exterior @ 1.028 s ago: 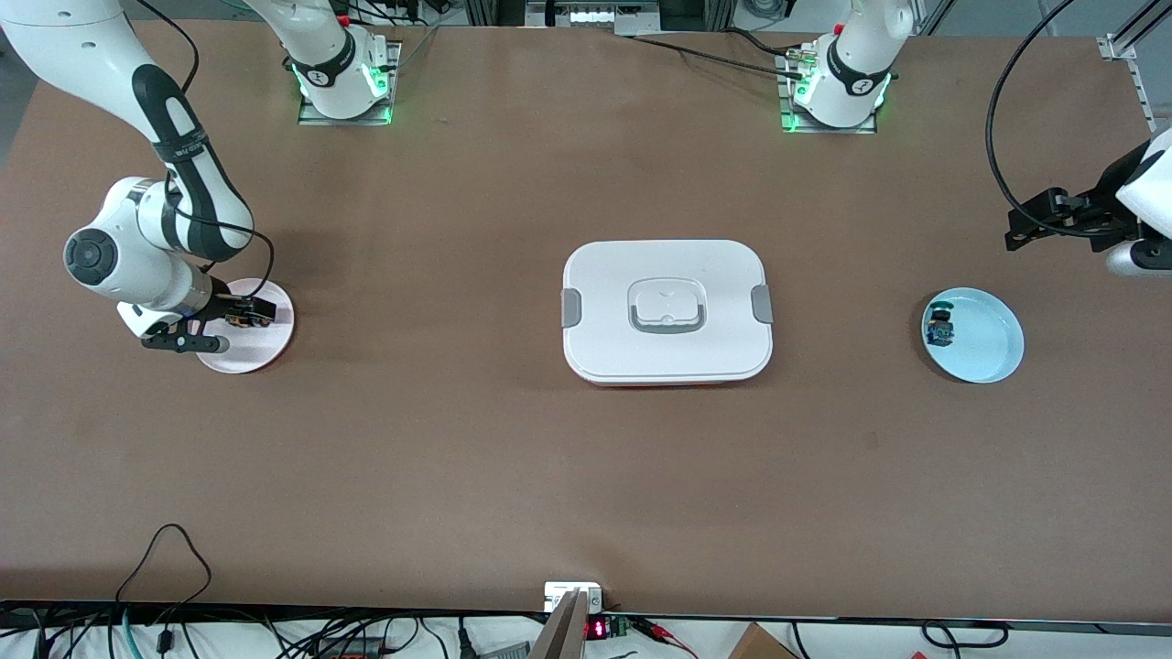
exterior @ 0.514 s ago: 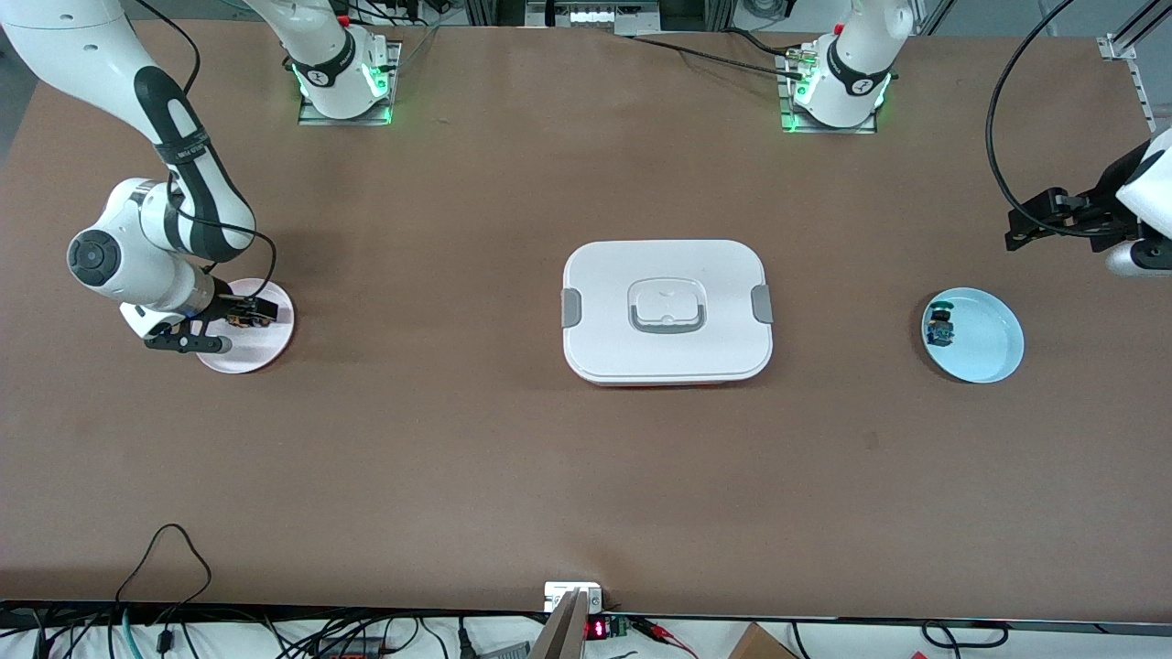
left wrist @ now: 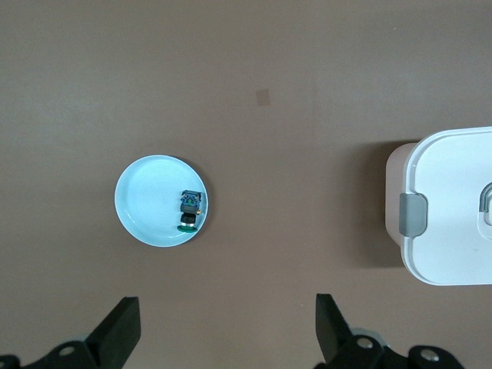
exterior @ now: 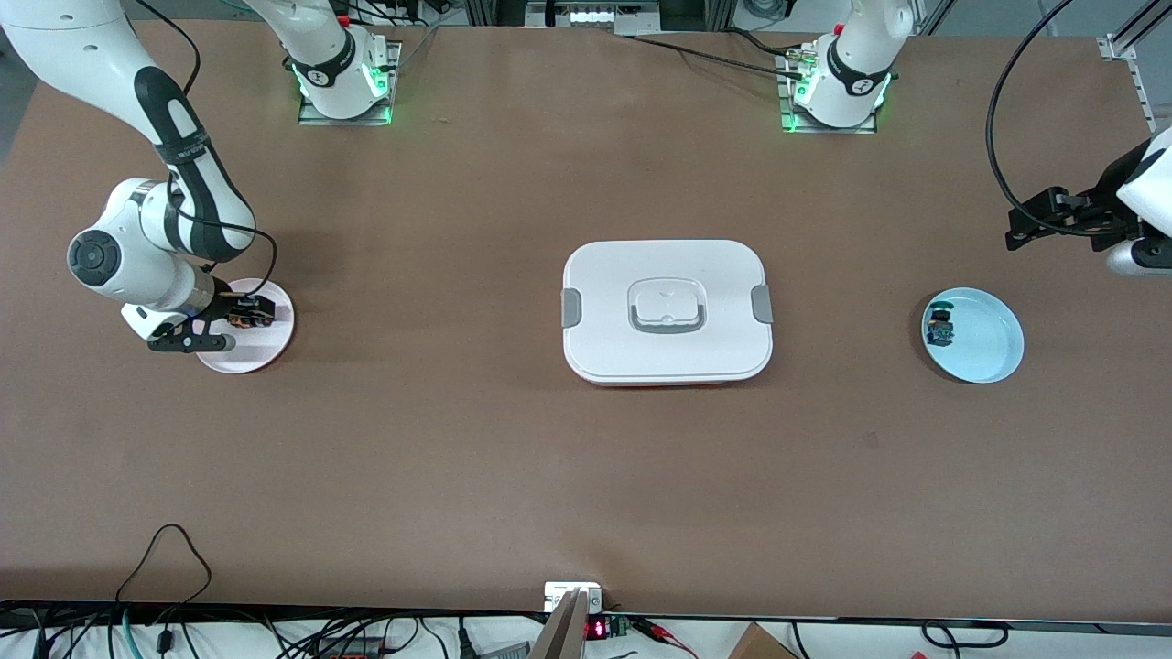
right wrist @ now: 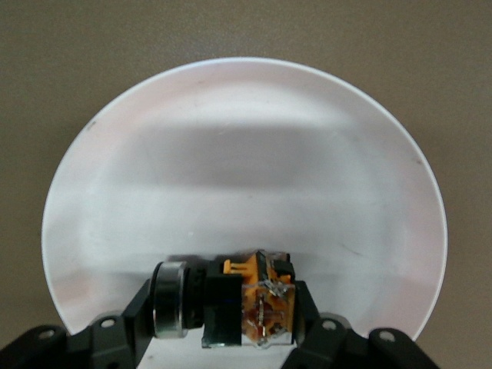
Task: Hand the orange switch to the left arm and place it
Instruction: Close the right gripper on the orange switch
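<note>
right gripper (right wrist: 223, 307): fingers clamped on the orange switch (right wrist: 244, 301), 1 black finger (right wrist: 138, 311) on the cap end, the other on the body end. fingertips are in view near the bottom of the right wrist view.

orange switch: lying on its side down at the pink plate (right wrist: 246, 177), close to the rim; can't tell if it's touching the plate or just clear of it. In the front view it's just a dark speck (exterior: 245, 318) under the gripper, the orange barely shows.

pink plate: at the right arm's end of the table, partly covered by the right wrist in the front view (exterior: 261, 352).

left gripper (left wrist: 227, 330): fingers spread wide, holding nothing, up over the table near the left arm's end, waiting. only the 2 tips show in its own wrist view.

blue plate (exterior: 989, 343): toward the left arm's end, with a small blue-green switch (exterior: 939, 328) near its rim.

box (exterior: 667, 311): white, lid on, mid-table between the 2 plates; cut off by the frame edge in the left wrist view (left wrist: 450, 207).
</note>
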`<state>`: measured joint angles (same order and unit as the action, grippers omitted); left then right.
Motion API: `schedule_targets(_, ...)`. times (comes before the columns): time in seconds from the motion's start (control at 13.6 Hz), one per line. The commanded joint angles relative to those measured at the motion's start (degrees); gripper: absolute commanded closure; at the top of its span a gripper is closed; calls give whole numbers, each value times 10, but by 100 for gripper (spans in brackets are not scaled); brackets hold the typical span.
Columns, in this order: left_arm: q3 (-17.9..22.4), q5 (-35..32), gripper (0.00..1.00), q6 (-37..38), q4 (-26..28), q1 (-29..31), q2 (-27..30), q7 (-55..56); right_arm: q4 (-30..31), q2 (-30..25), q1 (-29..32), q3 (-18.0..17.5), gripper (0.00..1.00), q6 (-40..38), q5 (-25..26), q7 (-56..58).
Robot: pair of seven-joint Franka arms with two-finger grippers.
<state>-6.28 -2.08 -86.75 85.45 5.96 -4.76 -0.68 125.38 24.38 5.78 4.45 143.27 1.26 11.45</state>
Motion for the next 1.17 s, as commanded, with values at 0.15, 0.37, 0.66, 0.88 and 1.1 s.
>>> schedule_targets(0.15, -1, 0, 0, 2, -1, 3, 5, -7, -4, -10, 34, -43, 92, -25, -10, 23)
schedule_targets(0.37, -1, 0, 0, 2, 1, 7, 5, -9, -44, -24, 34, -64, 98, -103, -10, 22)
schedule_targets(0.66, -1, 0, 0, 2, 1, 7, 4, -9, -96, -35, 33, -78, 98, -177, -10, 24)
schedule_targets(0.88, -1, 0, 0, 2, 0, 6, 2, -9, -128, -53, 29, -80, 98, -225, -9, 26)
schedule_targets(1.1, -2, -1, 0, 2, -2, 4, 3, -8, -174, -69, 24, -100, 98, -292, -10, 26)
